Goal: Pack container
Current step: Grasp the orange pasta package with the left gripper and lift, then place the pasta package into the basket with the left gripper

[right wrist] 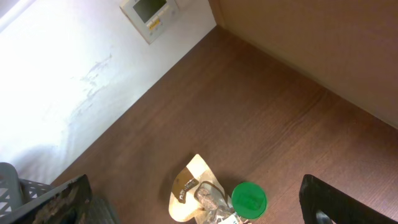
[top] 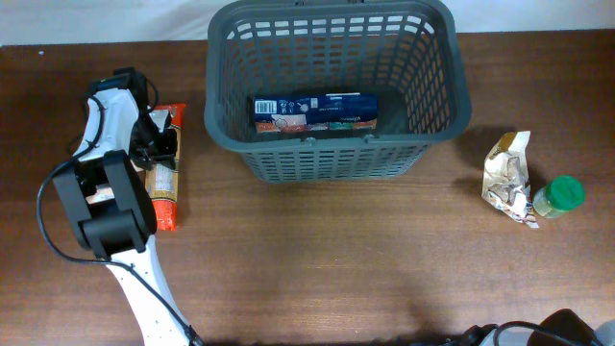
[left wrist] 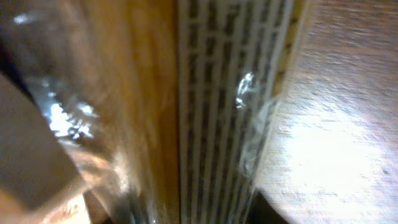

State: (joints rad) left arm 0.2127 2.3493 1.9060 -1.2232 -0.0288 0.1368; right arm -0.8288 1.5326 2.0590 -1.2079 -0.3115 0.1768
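Note:
The container, a dark grey slotted basket [top: 288, 146], stands at the back centre with a blue box [top: 315, 111] lying inside. A long orange spaghetti packet [top: 166, 197] lies on the table at the left. My left gripper [top: 154, 144] is down on its upper part. In the left wrist view the packet [left wrist: 211, 112] fills the blurred frame between the fingers, which seem closed on its sides. My right gripper [right wrist: 196, 186] is open and empty, high above a tan pouch [right wrist: 189, 183] and a green-lidded jar [right wrist: 249, 199].
The pouch [top: 507, 173] and the jar [top: 560, 195] lie side by side at the table's right. A corner of the basket [right wrist: 7, 177] shows at the left of the right wrist view. A white wall panel [right wrist: 149, 15] is beyond the table.

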